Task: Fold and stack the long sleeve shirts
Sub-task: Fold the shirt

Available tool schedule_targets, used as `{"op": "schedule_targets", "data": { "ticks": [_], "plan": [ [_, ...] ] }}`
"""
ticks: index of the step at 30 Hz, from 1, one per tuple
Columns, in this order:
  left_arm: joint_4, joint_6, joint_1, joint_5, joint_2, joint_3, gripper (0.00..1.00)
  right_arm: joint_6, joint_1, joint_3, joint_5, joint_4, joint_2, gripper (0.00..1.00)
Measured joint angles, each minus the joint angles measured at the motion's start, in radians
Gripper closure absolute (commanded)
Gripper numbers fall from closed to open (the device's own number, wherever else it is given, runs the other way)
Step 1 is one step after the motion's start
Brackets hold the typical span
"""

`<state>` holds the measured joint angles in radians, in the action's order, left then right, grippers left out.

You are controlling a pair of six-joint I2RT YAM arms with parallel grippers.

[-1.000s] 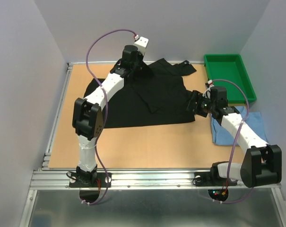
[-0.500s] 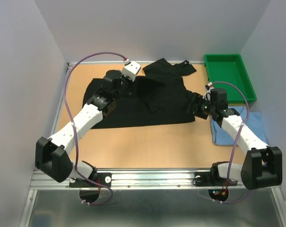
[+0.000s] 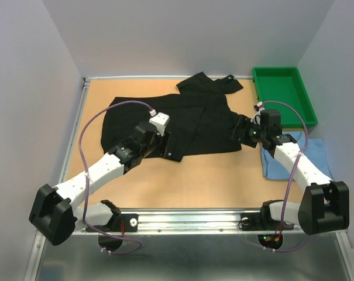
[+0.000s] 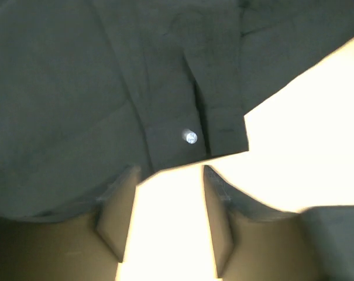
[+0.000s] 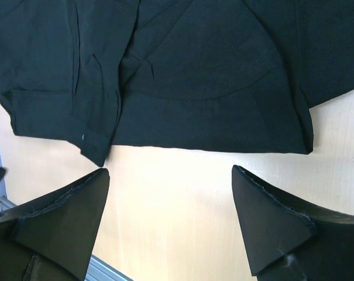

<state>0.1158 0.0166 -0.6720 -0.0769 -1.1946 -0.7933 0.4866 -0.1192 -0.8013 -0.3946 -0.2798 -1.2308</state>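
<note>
Black shirt (image 3: 165,117) lies flat across far middle of table (image 3: 194,175), one sleeve laid over its body. Light blue shirt (image 3: 275,170) folded flat at right edge, near green tray (image 3: 280,93). Right gripper (image 5: 169,171) spread wide, empty, beside black hem. Left gripper (image 4: 169,175) parted, empty, just off the cuff button (image 4: 190,137).

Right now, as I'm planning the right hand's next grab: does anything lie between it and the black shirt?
Nothing visible does. The right hand hangs open just off the black shirt, and only bare table shows between it and the shirt's hem.
</note>
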Motion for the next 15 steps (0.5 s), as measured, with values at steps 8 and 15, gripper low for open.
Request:
{"op": "schedule_targets", "data": {
  "ticks": [8,15],
  "plan": [
    [0.053,0.502,0.018,-0.087,0.098,0.011,0.28,0.000,0.000,0.000,-0.011,0.001,-0.006,0.11],
    [0.054,0.772,0.057,-0.082,-0.088,0.053,0.37,-0.002,0.000,0.000,-0.026,0.001,-0.015,0.11]
  ]
}}
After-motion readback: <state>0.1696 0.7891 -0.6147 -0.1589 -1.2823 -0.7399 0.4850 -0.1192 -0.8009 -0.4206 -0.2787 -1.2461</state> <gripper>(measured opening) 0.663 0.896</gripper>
